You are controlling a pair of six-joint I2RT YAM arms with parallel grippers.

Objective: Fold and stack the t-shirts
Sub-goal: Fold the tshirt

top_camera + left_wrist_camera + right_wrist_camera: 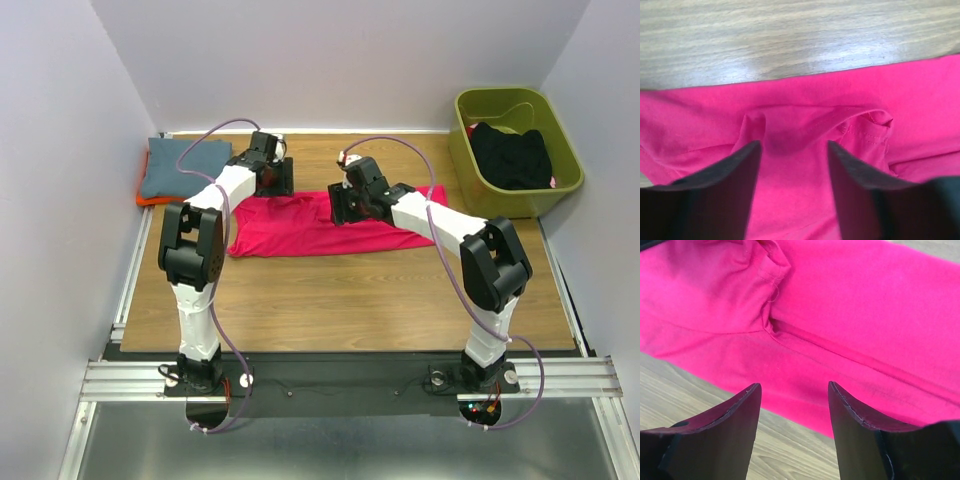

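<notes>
I saw the magenta-pink t-shirt [290, 228] lying in the middle of the desk [350, 300] as a long band, its long axis from left to right. The left jaws hung over its far left end, the right jaws over the cloth near the middle; I judged both equally near. Both were spread and pinched nothing. The cloth was soft, creased, with stitched hems.

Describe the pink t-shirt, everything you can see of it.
The pink t-shirt is bright magenta, soft knit cloth, laid out as a long wrinkled band lying flat across the wooden table. In the wrist views a stitched hem bunches into a small ridge. The left gripper and right gripper sit over it, jaws open, nothing pinched.
</notes>
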